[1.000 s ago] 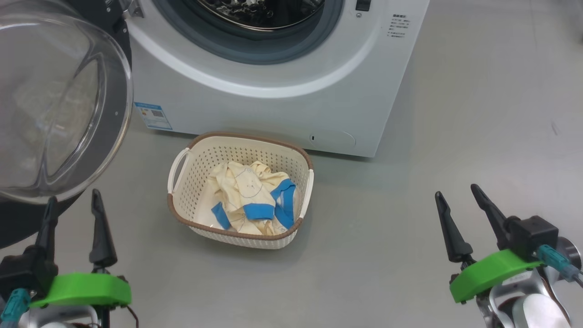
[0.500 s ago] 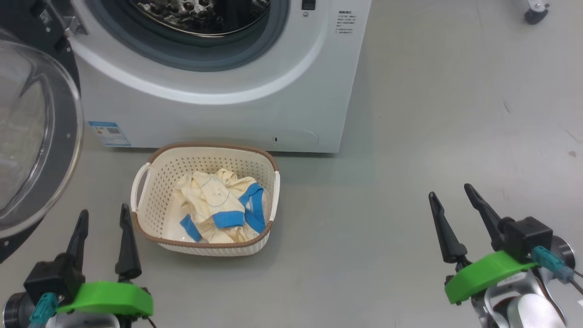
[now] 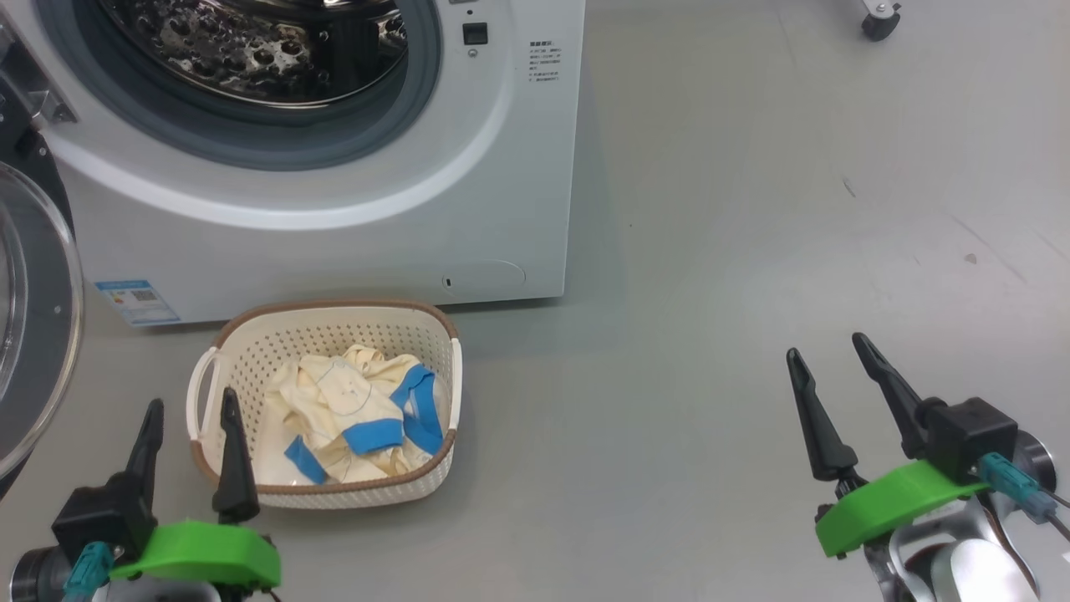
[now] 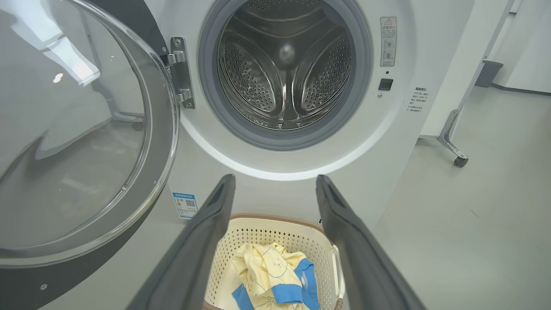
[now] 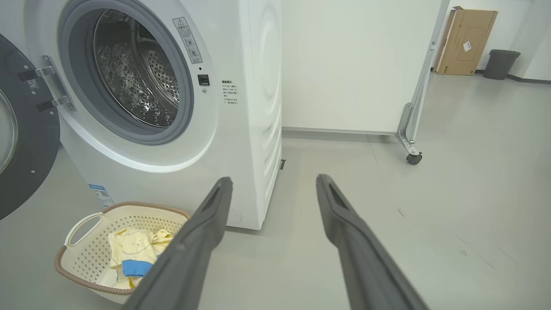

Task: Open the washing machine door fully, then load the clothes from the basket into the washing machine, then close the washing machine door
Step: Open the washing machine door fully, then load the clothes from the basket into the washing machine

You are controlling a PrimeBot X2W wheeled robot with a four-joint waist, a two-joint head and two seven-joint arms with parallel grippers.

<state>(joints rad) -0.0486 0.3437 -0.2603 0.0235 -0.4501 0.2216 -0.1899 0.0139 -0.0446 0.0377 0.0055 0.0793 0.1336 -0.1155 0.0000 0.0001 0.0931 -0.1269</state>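
Note:
The washing machine [image 3: 501, 209] stands at the upper left with its steel drum [image 4: 284, 64] exposed. The washing machine door [image 4: 77, 142] is swung wide open on the left, its glass bowl facing out. On the floor in front sits the basket [image 3: 334, 306], holding the clothes [image 3: 351, 414], a cream-yellow garment with blue bands. My left gripper [image 3: 191, 401] is open just before the basket's near left corner, above floor level, holding nothing. In the left wrist view the left gripper [image 4: 275, 177] frames the basket [image 4: 275, 219] and clothes [image 4: 271, 275]. My right gripper [image 3: 823, 347] is open over bare floor, far right of the basket.
Grey floor stretches to the right of the machine. A white panel on a wheeled frame [image 5: 413, 157] stands behind the machine's right side. A cardboard box [image 5: 467, 41] and a grey bin [image 5: 499, 62] stand far back.
The head camera has turned, so machine, door and basket slid left and down in the picture. Both grippers stay open; the left one now lies closer to the basket in the view.

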